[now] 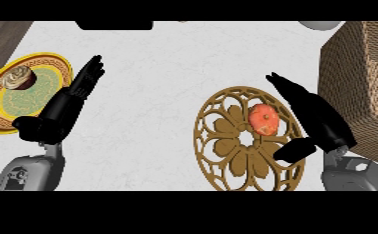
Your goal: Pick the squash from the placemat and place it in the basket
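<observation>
An orange squash lies on the upper right part of a round brown openwork placemat. My right hand hovers just right of the squash, fingers straight and pointing up the view, thumb spread low toward the mat; it holds nothing. The woven brown basket stands at the right edge, right beside that hand. My left hand rests open at the left, fingers up.
A yellow-rimmed green plate with a chocolate cupcake sits at the far left, touching the left hand's side. A black object and a pale rounded thing show at the counter's far edge.
</observation>
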